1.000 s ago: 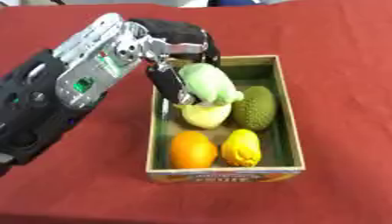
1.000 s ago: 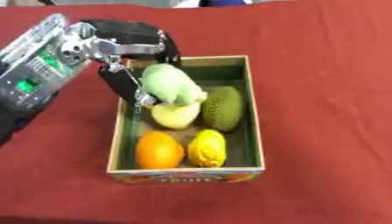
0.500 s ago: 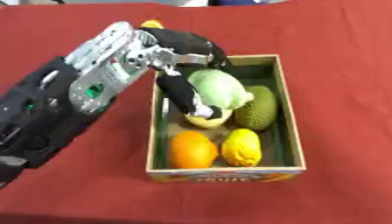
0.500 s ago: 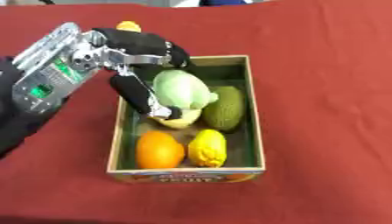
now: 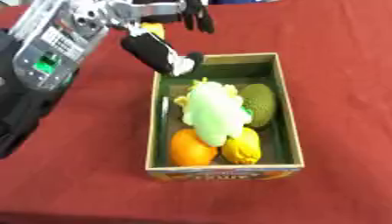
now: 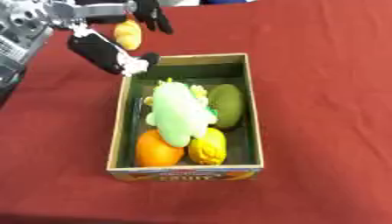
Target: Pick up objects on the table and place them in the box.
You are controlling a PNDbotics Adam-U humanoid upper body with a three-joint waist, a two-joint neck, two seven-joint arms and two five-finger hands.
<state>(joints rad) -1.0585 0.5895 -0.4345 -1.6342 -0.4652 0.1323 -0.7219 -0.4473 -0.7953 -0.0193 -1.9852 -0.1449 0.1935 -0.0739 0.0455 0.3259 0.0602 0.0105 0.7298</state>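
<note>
Left eye view: the left robot hand point(image 5: 157, 50) hangs above the box's point(image 5: 285, 103) far left corner, fingers spread wide and holding nothing. The box sits on the red surface point(image 5: 337, 52). Inside it a pale green plush toy lies on top of the fruit, with an orange point(image 5: 187, 150) and a lemon point(image 5: 242, 149) at the near end and a dark green fruit point(image 5: 260, 103) on the right.

Right eye view: a yellow fruit point(image 6: 128, 35) lies on the surface beyond the box, behind the hand.

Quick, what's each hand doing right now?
Left hand: open, holding nothing, above the box's far left corner.
Right hand: not in view.
</note>
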